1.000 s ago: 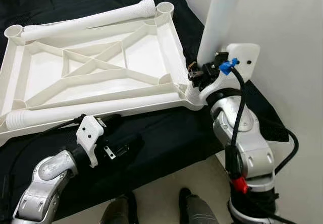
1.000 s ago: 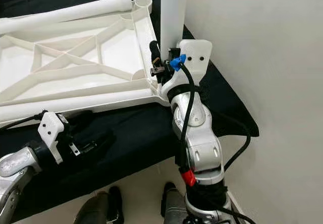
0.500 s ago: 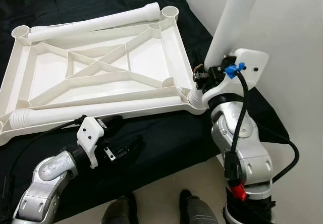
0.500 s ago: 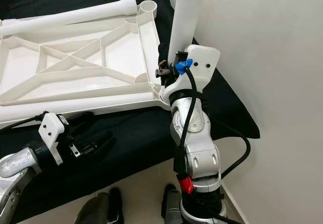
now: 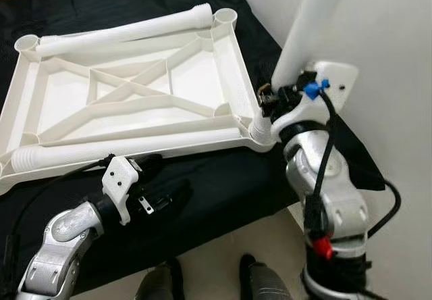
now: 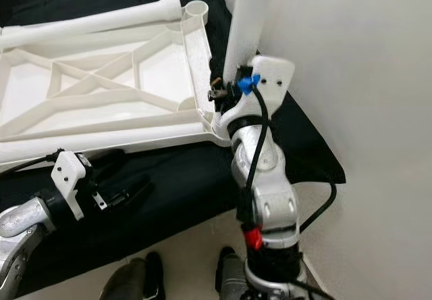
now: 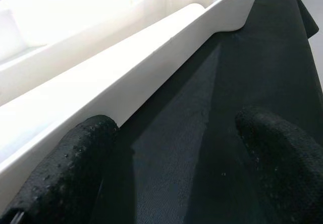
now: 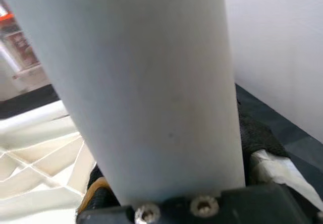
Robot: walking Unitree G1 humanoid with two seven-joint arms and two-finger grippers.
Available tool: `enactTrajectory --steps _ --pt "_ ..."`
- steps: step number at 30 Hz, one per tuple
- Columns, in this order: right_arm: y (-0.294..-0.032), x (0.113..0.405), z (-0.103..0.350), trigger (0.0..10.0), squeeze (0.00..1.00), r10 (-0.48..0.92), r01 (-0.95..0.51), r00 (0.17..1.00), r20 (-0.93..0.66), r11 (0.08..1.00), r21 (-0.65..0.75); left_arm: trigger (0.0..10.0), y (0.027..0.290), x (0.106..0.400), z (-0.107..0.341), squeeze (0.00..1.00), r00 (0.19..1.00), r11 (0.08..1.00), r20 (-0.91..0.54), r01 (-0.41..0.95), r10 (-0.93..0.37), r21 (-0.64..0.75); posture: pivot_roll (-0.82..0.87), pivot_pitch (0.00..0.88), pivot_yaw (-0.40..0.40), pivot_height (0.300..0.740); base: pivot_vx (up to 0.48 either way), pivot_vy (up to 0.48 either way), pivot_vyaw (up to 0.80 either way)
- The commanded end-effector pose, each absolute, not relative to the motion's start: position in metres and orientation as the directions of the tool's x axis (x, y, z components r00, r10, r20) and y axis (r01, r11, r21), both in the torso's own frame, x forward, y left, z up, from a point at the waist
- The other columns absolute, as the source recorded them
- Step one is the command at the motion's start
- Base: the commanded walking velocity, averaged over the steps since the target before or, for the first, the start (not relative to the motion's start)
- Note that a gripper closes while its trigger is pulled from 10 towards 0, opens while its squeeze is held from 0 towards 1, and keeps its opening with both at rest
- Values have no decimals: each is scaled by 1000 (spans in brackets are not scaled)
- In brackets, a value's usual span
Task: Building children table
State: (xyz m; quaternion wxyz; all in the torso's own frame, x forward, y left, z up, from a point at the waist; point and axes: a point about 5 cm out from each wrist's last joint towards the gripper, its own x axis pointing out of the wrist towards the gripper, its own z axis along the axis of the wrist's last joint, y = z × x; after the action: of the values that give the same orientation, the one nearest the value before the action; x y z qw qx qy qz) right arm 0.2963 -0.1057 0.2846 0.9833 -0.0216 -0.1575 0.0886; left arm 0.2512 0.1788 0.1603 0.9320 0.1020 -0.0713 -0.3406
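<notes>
Table leg: clamped in our right pincer, long axis near upright, foot over the tabletop corner socket; left pincer apart, idle

no readable text, label or number anywhere.

White table top lies upside down on black cloth, ribs showing. One white leg stands up in its near right corner, leaning a bit. Three more legs lie flat on it.
</notes>
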Motion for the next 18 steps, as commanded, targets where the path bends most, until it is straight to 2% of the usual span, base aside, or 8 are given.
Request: enactTrajectory --steps 1,8,16,17,18 --pt "-113 298 288 10000 0 166 -153 931 326 986 -63 10000 181 249 156 0 764 750 51 616 -643 240 -21 308 20 740 0 0 0" --pt "-114 300 306 10000 0 225 -198 894 387 974 -107 10000 180 249 156 0 764 752 55 614 -642 240 -22 307 19 740 0 0 0" --pt "-109 300 303 10000 0 272 -253 886 374 962 -102 10000 180 250 156 0 764 752 56 614 -642 240 -20 307 19 740 0 0 0" --pt "-105 302 302 10000 0 335 -330 868 368 941 -78 10000 180 250 156 0 764 752 56 614 -642 240 -18 309 20 740 0 0 0" --pt "-105 302 302 10000 0 335 -330 868 368 941 -78 10000 180 250 156 0 764 752 56 614 -642 240 -18 309 20 740 0 0 0"
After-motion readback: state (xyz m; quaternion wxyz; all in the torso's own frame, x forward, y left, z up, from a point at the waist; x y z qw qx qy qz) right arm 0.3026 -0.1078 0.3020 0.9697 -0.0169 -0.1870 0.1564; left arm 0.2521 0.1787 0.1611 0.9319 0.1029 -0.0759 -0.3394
